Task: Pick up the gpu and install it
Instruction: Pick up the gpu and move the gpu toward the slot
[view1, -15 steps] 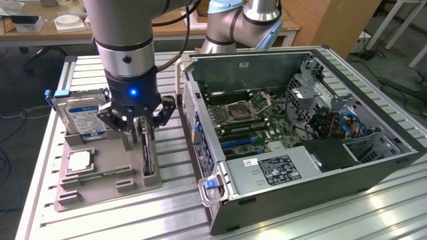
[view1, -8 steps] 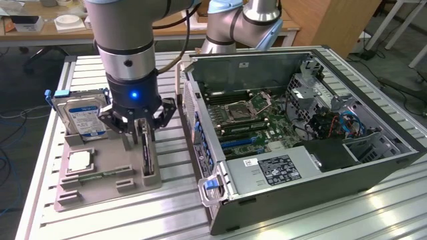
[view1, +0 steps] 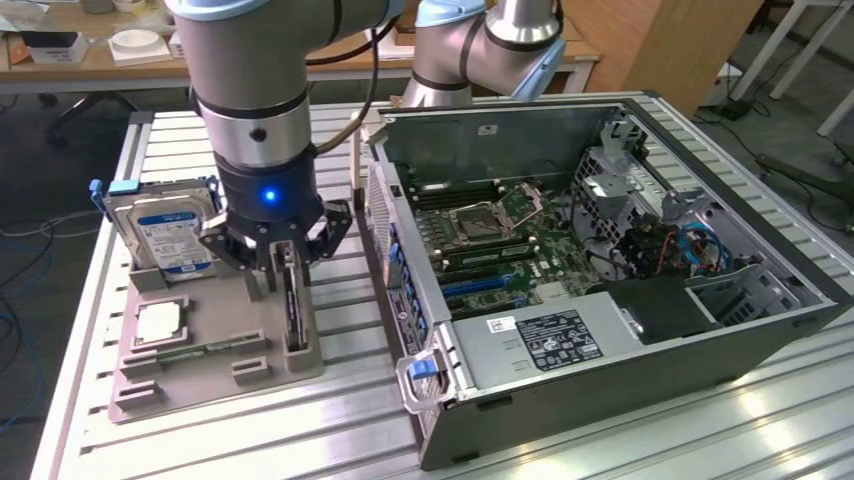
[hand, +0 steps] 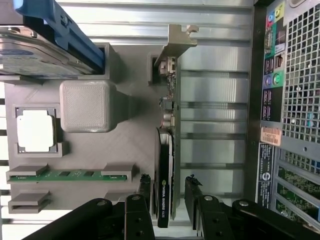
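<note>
Gpu (hand: 164, 170) stands on edge in holder (view1: 187, 375) on counter (view1: 334, 430), at 9 o'clock of PC case (view1: 641, 370) in ext. view, end effector (view1: 288, 262) wide astride it, no grip yet; pickup & install undone.

One gpu (view1: 291, 305) stands in the one grey holder (view1: 214, 385) at the lower left of the exterior view; the same holder carries one hard drive (view1: 167, 235), one square processor chip (view1: 160, 322) and one green memory stick (view1: 200, 352), making four parts in all. One open computer case (view1: 747, 340) lies at the exterior view's right, with one motherboard (view1: 521, 250) and one labelled power supply box (view1: 547, 340) inside; one slatted metal table (view1: 641, 450) bears both holder and case. There is one claw (hand: 167, 181); it has two fingers (hand: 145, 190).
</note>
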